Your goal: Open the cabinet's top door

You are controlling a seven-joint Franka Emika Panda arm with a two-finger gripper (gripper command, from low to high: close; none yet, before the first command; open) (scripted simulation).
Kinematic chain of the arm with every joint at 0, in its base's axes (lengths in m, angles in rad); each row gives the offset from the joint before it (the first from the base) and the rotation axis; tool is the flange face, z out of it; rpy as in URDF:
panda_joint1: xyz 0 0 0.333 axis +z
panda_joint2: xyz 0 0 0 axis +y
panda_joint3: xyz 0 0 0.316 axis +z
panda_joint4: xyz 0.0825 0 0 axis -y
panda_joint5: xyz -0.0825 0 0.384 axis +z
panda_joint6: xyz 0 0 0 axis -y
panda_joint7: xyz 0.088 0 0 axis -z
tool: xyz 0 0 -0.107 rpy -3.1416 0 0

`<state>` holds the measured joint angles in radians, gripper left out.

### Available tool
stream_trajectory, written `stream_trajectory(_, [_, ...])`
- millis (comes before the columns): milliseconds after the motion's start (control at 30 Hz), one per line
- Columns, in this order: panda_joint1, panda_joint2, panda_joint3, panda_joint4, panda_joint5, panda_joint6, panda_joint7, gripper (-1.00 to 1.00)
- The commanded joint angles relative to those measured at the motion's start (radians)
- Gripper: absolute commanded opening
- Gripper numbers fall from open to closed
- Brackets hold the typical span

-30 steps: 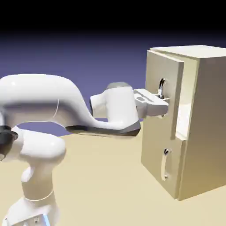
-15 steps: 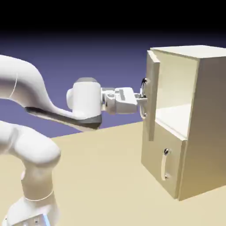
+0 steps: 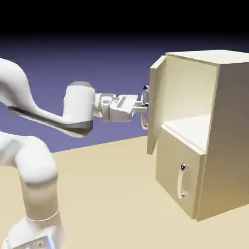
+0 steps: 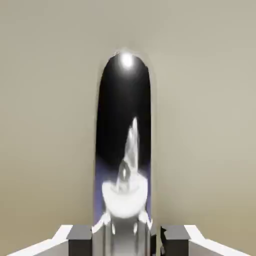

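The beige cabinet [image 3: 228, 136] stands at the exterior view's right. Its top door [image 3: 155, 104] is swung partly open toward the arm, showing the inner shelf [image 3: 192, 130]. My gripper [image 3: 141, 108] is shut on the door's silver bar handle [image 3: 145, 107]. In the hand view the shiny handle [image 4: 124, 150] fills the middle against the beige door panel [image 4: 210, 115], and my gripper [image 4: 123, 239] pinches it between grey fingertips [image 4: 80, 234] at the bottom edge.
The shorter lower door [image 3: 177, 175] with its small silver handle [image 3: 182, 181] stays closed below the shelf. The white arm [image 3: 44, 116] reaches in from the left above the tan table [image 3: 112, 204].
My gripper has pulled back to the left with the handle in it, and the top door has swung from slightly ajar to partly open.
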<state>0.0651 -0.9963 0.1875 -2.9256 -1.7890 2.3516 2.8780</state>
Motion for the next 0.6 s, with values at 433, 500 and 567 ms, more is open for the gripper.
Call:
stream_trajectory(433, [0.050, 0.107, 0.425, 0.123, 0.600, -0.495, -0.111, -1.00])
stream_trajectory(500, [0.029, 0.155, 0.495, 0.175, 0.669, -0.582, -0.107, -1.00])
stream_trajectory(567, [-0.002, 0.206, 0.564, 0.233, 0.729, -0.669, -0.099, -1.00])
